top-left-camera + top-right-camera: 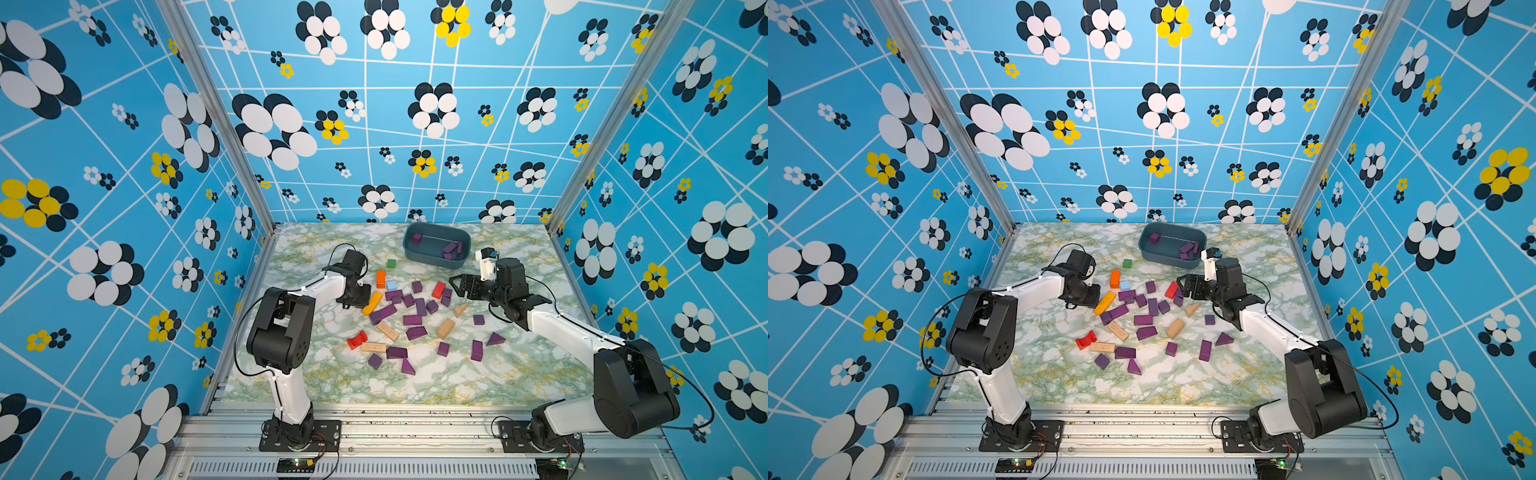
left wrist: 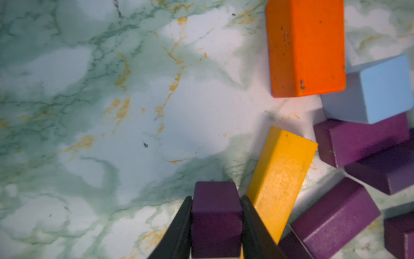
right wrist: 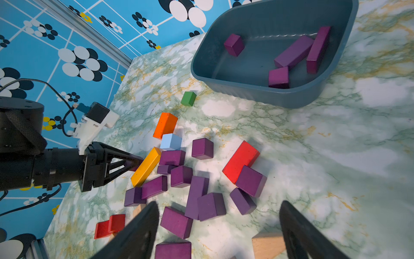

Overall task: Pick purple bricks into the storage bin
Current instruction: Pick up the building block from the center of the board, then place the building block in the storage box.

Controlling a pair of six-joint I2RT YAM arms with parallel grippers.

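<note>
Purple cube: clamped tight in left gripper, presumably bound for storage bin; right gripper spread apart, empty.

Both top views overlook the whole table from above; wrist cameras look nearer, downward.

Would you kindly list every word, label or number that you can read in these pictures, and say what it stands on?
No text can be read.
Slanted tan bar: a row of small dark marks, too small to read.
Level tan bar: the same kind of marks, also too small to read.
</note>
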